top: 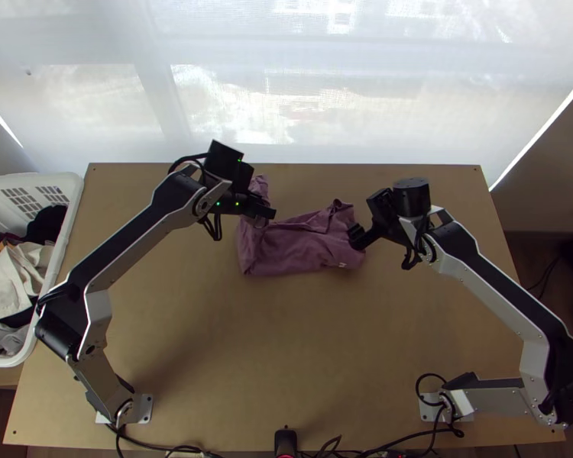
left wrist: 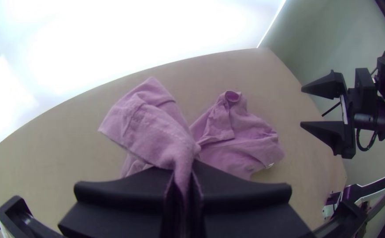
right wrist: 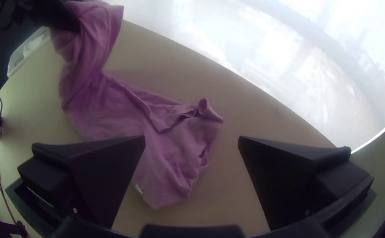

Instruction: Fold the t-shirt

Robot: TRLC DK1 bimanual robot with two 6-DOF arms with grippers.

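My left gripper [top: 265, 211] is over the left end of the purple t-shirt [top: 302, 248]. In the left wrist view the left gripper [left wrist: 183, 180] is shut on the t-shirt [left wrist: 157, 128], which rises bunched between its fingers, a flap lying over beyond them. The right wrist view shows that end of the t-shirt [right wrist: 89, 53] lifted above the table. The rest lies folded and creased on the wood. Just off its right end in the top view stands my right gripper [top: 357, 230]; in its wrist view the right gripper [right wrist: 191, 143] is open, with nothing between its fingers.
A white laundry basket [top: 71, 200] with mixed clothes stands at the table's left edge. Bare wood of the table [top: 286, 343] lies in front of the t-shirt, toward the arms' bases. Cables [top: 164, 449] run along the near edge. A bright window covering [top: 325, 84] hangs behind the far edge.
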